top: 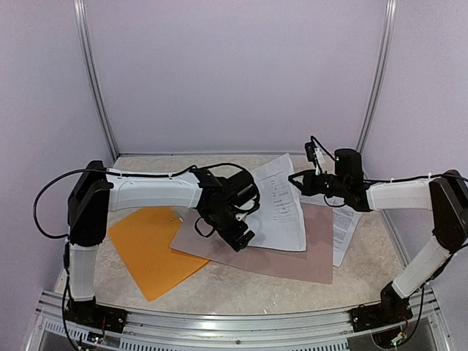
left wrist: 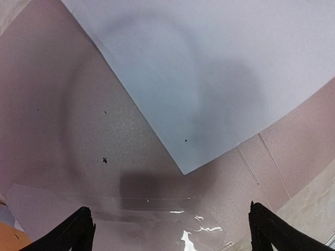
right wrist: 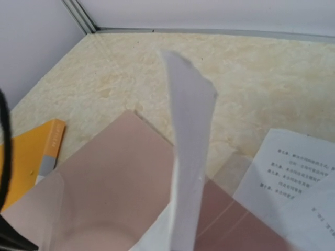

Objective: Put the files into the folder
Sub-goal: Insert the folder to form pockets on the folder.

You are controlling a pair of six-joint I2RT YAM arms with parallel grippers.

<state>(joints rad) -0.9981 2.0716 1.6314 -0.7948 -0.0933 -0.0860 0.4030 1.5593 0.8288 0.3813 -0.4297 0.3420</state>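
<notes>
Left pincer (left wrist: 170, 219) wide, fingers (left wrist: 78, 230) spread with nothing between them. It points down over the brown folder (top: 292, 259) at mid-surface. Below it in the left wrist view are a white paper corner (left wrist: 209, 78) and a clear plastic flap (left wrist: 157, 214), both lying on the folder. Right pincer (top: 303, 179) closed on the far right corner of one printed sheet (top: 281, 201). That end is raised; the sheet's near edge rests on the brown folder. Orange folder (top: 150, 248) lies flat on the left of the surface, grey spine strip (right wrist: 48, 157) on its far edge, with the brown folder's left corner overlapping it. More printed sheets (top: 345, 228) stick out at the brown folder's right edge, flat on the surface (top: 241, 292).
</notes>
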